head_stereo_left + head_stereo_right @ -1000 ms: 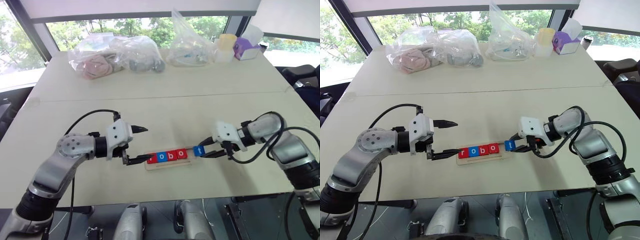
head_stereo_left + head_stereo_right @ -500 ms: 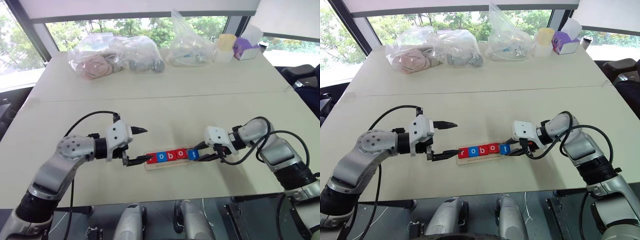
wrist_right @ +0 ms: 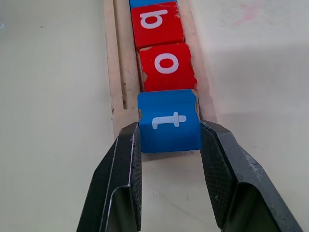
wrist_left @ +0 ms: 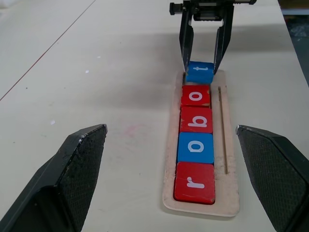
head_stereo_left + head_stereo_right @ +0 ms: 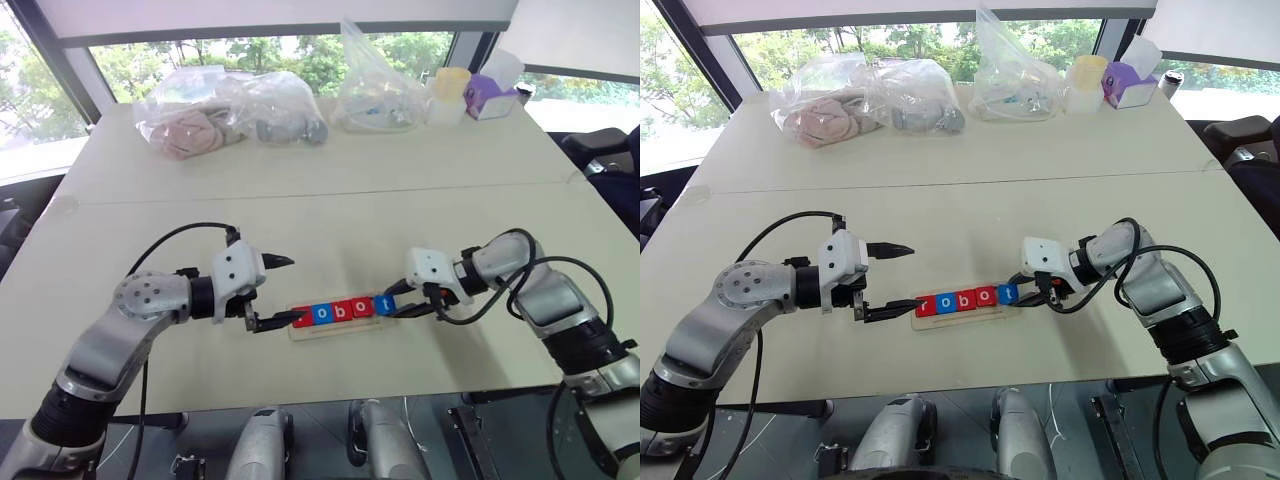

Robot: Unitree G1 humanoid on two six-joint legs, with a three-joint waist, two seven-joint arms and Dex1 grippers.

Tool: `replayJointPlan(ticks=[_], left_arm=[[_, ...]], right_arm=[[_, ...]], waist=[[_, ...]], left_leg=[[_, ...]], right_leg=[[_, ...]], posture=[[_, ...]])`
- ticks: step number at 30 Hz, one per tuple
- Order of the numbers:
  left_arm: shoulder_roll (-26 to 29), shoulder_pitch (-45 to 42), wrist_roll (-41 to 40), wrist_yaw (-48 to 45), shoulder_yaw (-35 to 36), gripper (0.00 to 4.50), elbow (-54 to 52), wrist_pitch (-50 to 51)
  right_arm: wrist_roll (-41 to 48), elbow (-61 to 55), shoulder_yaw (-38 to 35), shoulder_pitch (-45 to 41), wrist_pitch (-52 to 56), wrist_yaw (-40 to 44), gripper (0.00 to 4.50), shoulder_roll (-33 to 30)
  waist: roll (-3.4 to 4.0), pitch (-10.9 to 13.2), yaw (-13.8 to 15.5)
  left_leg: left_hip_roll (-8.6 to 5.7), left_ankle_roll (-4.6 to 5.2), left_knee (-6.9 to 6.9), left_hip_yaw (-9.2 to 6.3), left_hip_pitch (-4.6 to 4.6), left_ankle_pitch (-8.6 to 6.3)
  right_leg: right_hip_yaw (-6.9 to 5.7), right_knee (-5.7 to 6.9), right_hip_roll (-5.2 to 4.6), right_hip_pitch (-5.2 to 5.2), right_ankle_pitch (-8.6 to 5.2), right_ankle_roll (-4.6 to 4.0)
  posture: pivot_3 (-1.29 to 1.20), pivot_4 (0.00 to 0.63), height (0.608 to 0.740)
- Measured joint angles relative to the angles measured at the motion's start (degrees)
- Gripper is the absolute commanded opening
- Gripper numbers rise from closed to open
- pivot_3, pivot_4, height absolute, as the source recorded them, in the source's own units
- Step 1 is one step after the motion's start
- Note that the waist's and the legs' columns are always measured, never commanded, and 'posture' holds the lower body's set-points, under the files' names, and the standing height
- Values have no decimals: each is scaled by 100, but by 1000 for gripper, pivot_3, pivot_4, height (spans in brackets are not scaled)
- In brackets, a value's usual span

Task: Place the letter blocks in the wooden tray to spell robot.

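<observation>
The wooden tray point(image 5: 340, 329) lies on the table in front of me. In its slot sit a red r point(image 4: 194, 182), a blue o point(image 4: 195, 147), a red b point(image 4: 196, 119) and a red o point(image 4: 195, 95) in a row. The blue t block point(image 3: 170, 121) is at the tray's right end, against the red o and reaching a little past the end. My right gripper point(image 3: 169, 129) is shut on the t block, one finger point(image 3: 126, 159) on each side. My left gripper point(image 5: 288, 290) is open, its lower finger close by the tray's left end.
Clear plastic bags point(image 5: 230, 120) with soft items lie at the table's far side, beside another bag point(image 5: 375, 95), a yellow cup point(image 5: 452, 88) and a purple box point(image 5: 495, 98). A seam crosses the table behind the tray. The table's front edge is near.
My right gripper has carried the blue t block leftward, from a gap beyond the tray's right end to rest against the red o. The left gripper has stayed put.
</observation>
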Motion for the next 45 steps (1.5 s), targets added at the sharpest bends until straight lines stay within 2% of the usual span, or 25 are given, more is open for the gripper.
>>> replayJointPlan(ticks=[28,34,45], left_arm=[[-32,-3,-2,38,-1,4500,-42,35],[-32,-3,-1,21,0,4500,-42,34],[-75,-4,0,23,-1,4500,-41,34]], right_arm=[[-164,65,84,-53,-82,-1,1120,76],[-176,133,87,-72,-121,3,4095,104],[-171,164,72,-105,-155,-128,4095,130]], waist=[[0,0,0],[0,0,0],[0,0,0]], left_leg=[[0,0,0,0,1,0],[0,0,0,0,3,0],[0,0,0,0,3,0]], right_leg=[[0,1,1,1,1,-2],[0,1,1,2,1,-1],[0,1,1,2,2,-3]], posture=[[0,150,740],[0,150,740],[0,150,740]])
